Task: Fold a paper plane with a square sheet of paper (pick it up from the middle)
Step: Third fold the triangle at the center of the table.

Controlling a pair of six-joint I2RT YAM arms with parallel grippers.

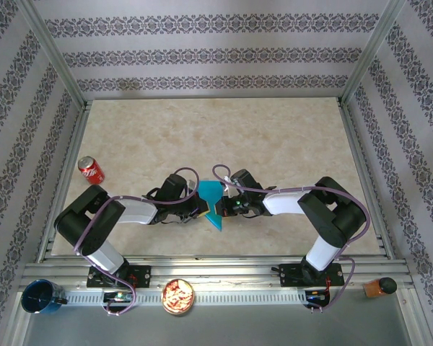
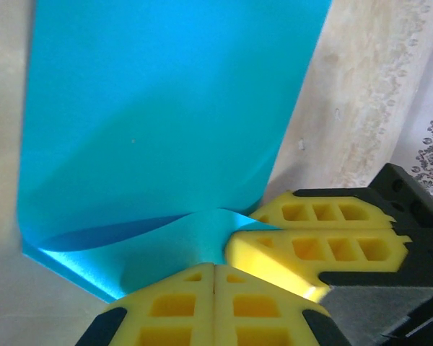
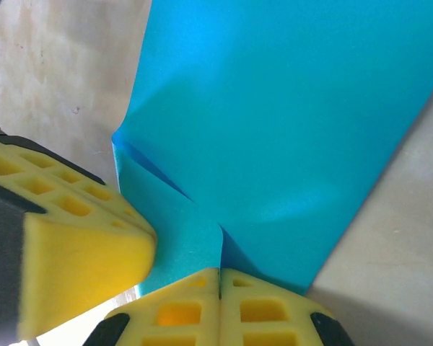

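The square sheet of paper (image 1: 211, 200), bright turquoise and partly folded, lies on the table between the two arms, near the front edge. My left gripper (image 1: 200, 209) meets it from the left and my right gripper (image 1: 223, 208) from the right. In the left wrist view my left gripper (image 2: 214, 265) is shut, with the folded flap of the paper (image 2: 166, 108) at the tips of its yellow pads. The right gripper's fingers (image 2: 310, 249) press in beside it. In the right wrist view my right gripper (image 3: 219, 271) is shut on a crease of the paper (image 3: 289, 130), with the left fingers (image 3: 72, 252) close by.
A red soda can (image 1: 91, 170) stands at the left of the table. Along the front rail sit a dark blue cup (image 1: 42, 296), a bowl of snacks (image 1: 178, 296) and a brown jar (image 1: 379, 287). Metal frame posts border the table.
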